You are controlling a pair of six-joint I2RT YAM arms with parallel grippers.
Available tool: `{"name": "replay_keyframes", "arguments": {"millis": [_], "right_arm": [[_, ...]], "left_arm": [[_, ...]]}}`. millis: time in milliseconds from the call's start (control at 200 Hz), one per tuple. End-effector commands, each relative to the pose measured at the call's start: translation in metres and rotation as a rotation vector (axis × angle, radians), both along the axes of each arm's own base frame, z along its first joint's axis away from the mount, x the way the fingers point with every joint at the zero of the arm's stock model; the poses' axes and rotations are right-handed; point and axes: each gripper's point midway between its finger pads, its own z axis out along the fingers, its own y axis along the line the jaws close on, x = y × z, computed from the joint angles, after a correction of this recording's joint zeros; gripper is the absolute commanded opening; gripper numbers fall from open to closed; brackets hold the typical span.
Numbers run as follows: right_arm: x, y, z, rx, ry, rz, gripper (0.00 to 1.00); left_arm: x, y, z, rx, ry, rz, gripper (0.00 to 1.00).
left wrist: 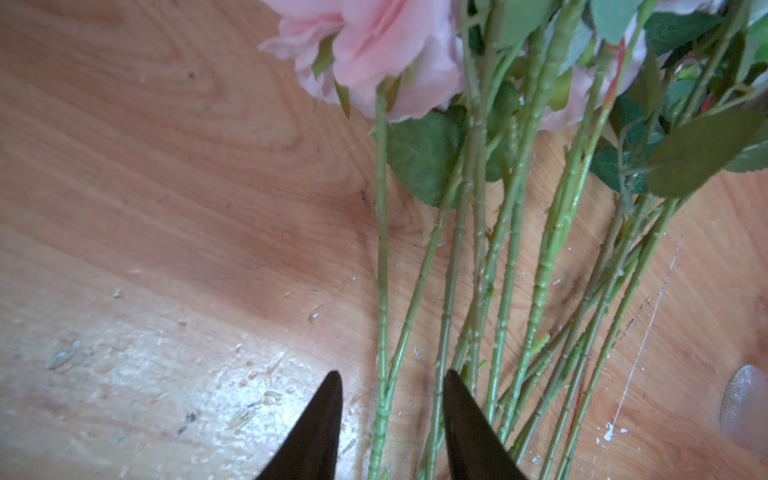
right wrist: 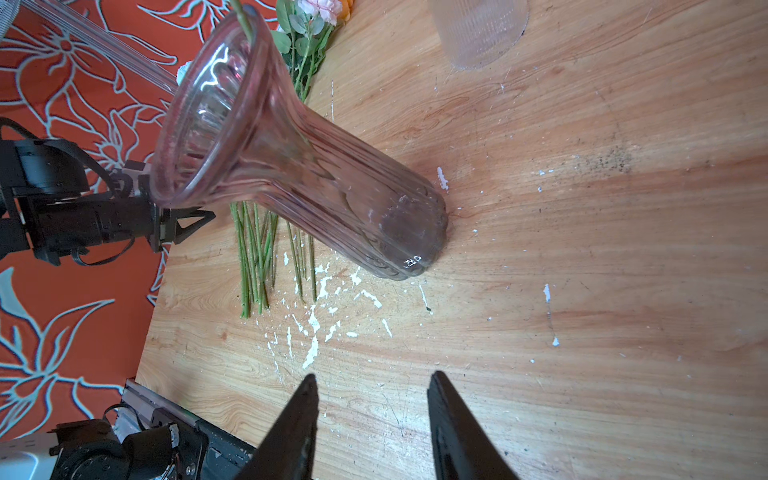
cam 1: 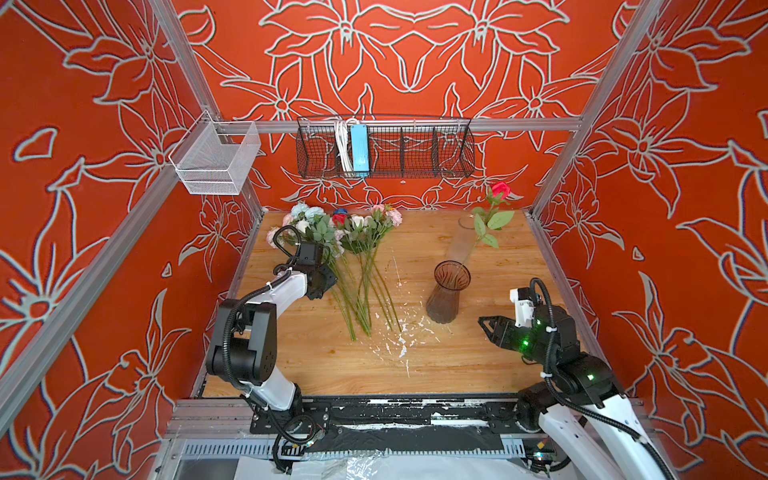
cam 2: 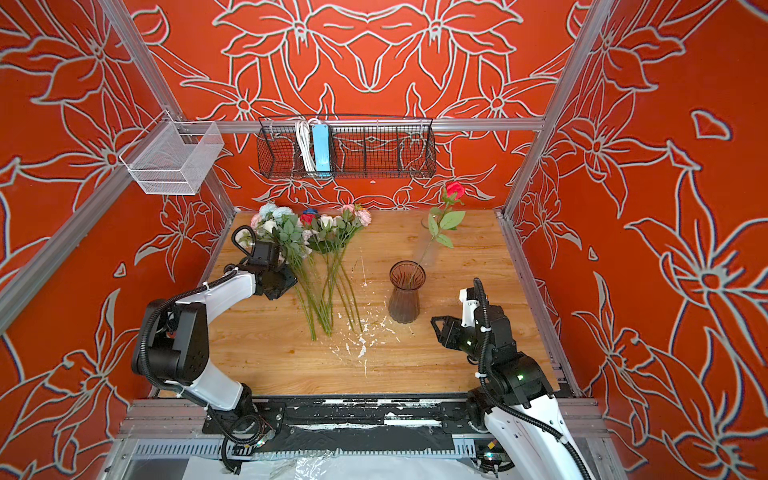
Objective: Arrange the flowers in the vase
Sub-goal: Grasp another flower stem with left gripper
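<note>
My left claw [left wrist: 392, 386] stands partly open astride thin, knobbly green stems of the flowers [cam 1: 353, 249], which lie fanned on the wooden bench [cam 1: 457, 361]. My right claw [right wrist: 372, 386] gapes empty above scuffed, paint-flecked grain, near the ribbed, smoky glass vase [cam 1: 446, 299], where one red rose [cam 1: 500, 190] leans.

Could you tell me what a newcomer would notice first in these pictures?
First, the red walls with pale flower outlines all around. Next, the bunch of flowers lying at the back left of the wooden table, and the brownish glass vase standing right of centre with a single red rose leaning out of it.
</note>
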Motion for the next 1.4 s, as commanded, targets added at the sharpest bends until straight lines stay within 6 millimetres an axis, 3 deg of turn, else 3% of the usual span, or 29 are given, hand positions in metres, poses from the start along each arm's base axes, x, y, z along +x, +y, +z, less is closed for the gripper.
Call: {"name": "replay_keyframes", "arguments": {"millis": [0, 100, 170, 410, 746, 816, 956, 1071, 1156, 1216, 1326, 1396], "right_arm": [[0.003, -0.003, -0.004, -0.019, -0.011, -0.011, 0.45], [0.007, -0.011, -0.007, -0.030, -0.020, -0.067, 0.48], [0.008, -0.014, -0.007, -0.029, -0.036, -0.085, 0.49], [0.009, -0.015, -0.011, -0.035, -0.045, -0.086, 0.49], [0.010, -0.014, -0.015, -0.047, -0.031, -0.076, 0.49], [0.010, -0.014, -0.015, -0.048, -0.029, -0.074, 0.48], [0.010, -0.013, -0.015, -0.048, -0.026, -0.072, 0.48], [0.011, -0.013, -0.011, -0.044, -0.033, -0.073, 0.48], [0.011, -0.013, -0.009, -0.046, -0.037, -0.072, 0.48], [0.011, -0.013, -0.008, -0.048, -0.038, -0.071, 0.48], [0.011, -0.014, -0.008, -0.050, -0.035, -0.077, 0.48], [0.011, -0.014, -0.007, -0.048, -0.036, -0.075, 0.48]], "left_arm": [[0.018, -0.016, 0.030, 0.027, -0.058, -0.058, 0.40], [0.036, -0.035, 0.047, 0.076, -0.066, -0.122, 0.40], [0.050, -0.047, 0.048, 0.092, -0.051, -0.155, 0.40], [0.093, -0.077, 0.019, 0.082, 0.014, -0.236, 0.35], [0.122, -0.086, -0.012, 0.092, 0.022, -0.259, 0.31], [0.124, -0.089, -0.015, 0.087, 0.033, -0.278, 0.27], [0.122, -0.089, -0.010, 0.085, 0.015, -0.285, 0.08], [0.119, -0.088, -0.001, 0.092, -0.013, -0.289, 0.05], [0.117, -0.086, 0.000, 0.101, -0.013, -0.297, 0.10], [0.117, -0.087, -0.001, 0.102, -0.013, -0.302, 0.02], [0.116, -0.088, -0.006, 0.095, -0.004, -0.306, 0.05], [0.115, -0.090, -0.003, 0.082, -0.011, -0.307, 0.00]]}}
